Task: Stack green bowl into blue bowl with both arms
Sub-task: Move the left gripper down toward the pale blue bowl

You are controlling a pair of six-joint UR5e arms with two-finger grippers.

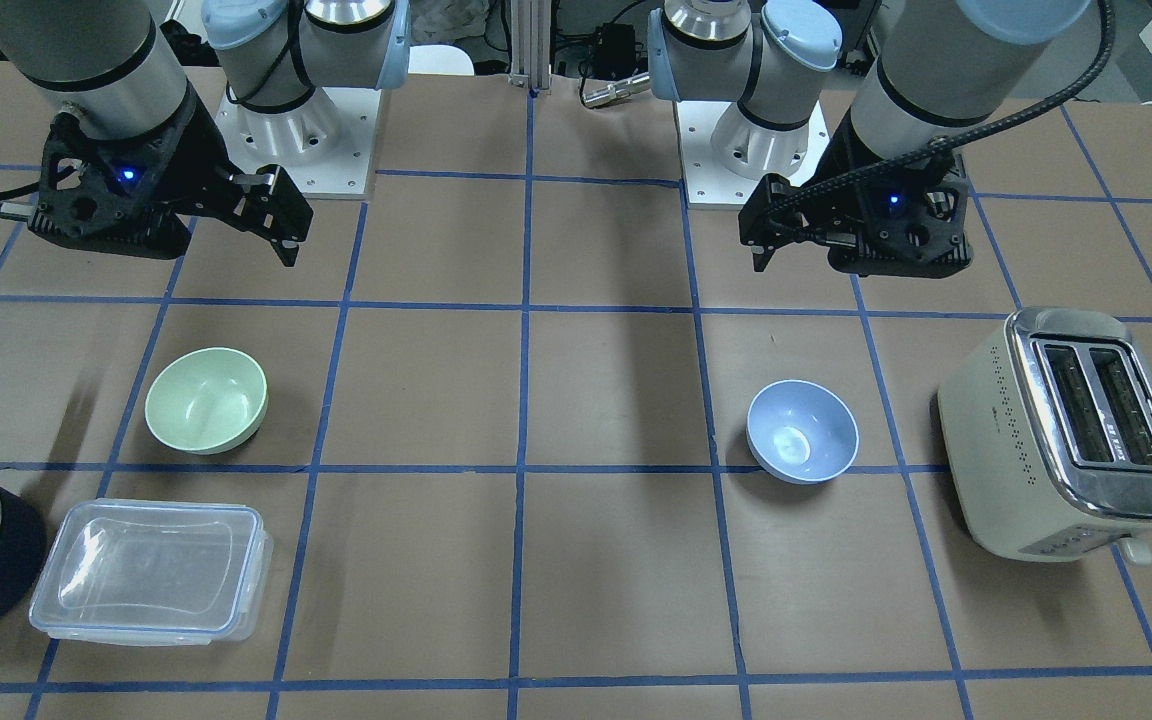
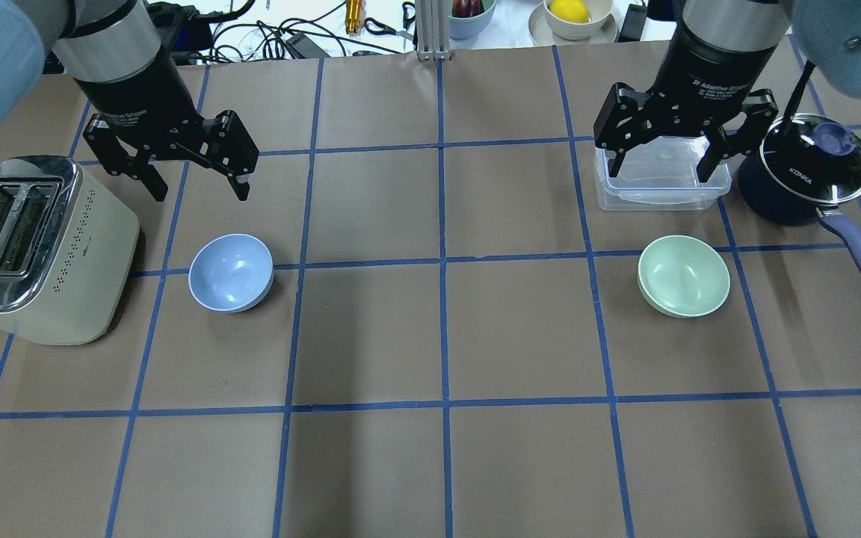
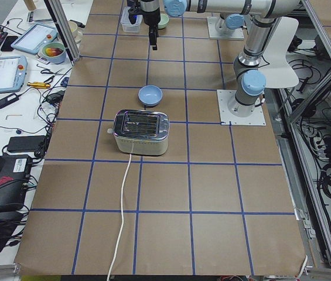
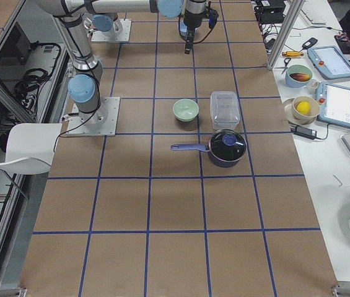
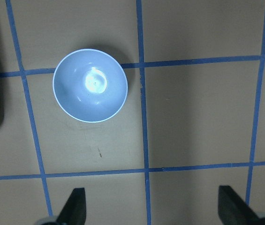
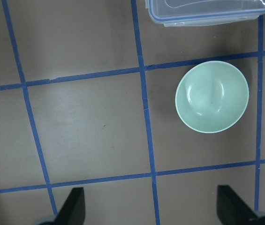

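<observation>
brown paper table (image 2: 438,336) taped into a blue grid, cream two-slot toaster (image 2: 34,254) parked at its left end, left gripper (image 2: 199,190) and right gripper (image 2: 666,172) held aloft, jaws spread wide, nothing gripped, pale mint-green plastic bowl (image 2: 683,275) set at right, light-blue round bowl (image 2: 230,272) beside the toaster

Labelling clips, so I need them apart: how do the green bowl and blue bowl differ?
The green bowl is pale mint, the blue bowl light periwinkle. The green bowl looks slightly wider than the blue bowl. The green bowl sits near the clear container, the blue bowl beside the toaster. Both stand upright and empty.
</observation>
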